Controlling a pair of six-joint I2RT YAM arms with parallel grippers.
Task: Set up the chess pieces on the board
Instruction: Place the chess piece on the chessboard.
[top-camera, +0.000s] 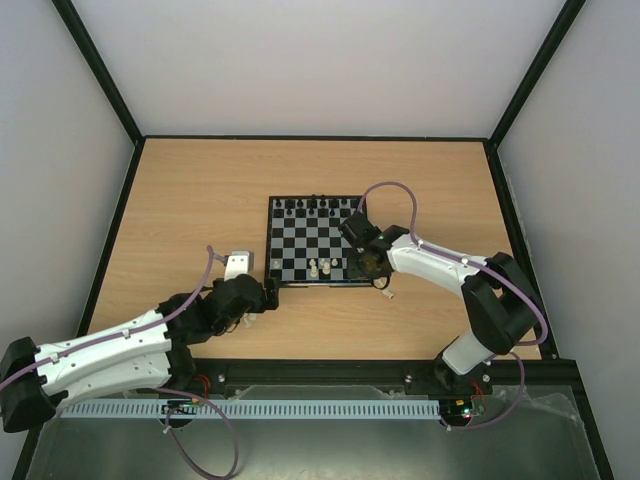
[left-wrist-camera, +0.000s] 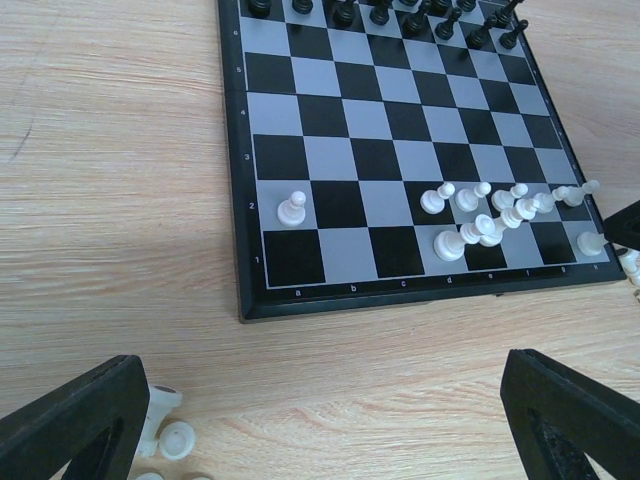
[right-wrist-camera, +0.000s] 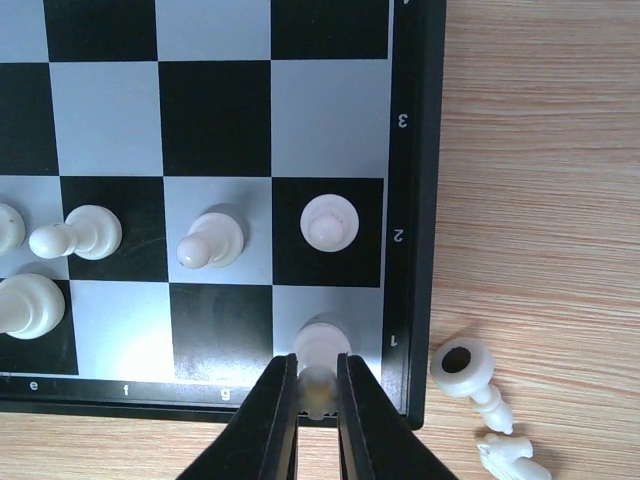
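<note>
Right claw (right-wrist-camera: 316, 378) pinches a tiny cream-white plastic chess piece (right-wrist-camera: 322, 340); settle it upright (corner square (right-wrist-camera: 362, 308) beneath), then open gently.

Chess piece (right-wrist-camera: 321, 345) half hidden between jaws

The wooden table (top-camera: 180, 200) carries the board (top-camera: 300, 246), with loose chess pieces (right-wrist-camera: 462, 366) lying beside it.
</note>
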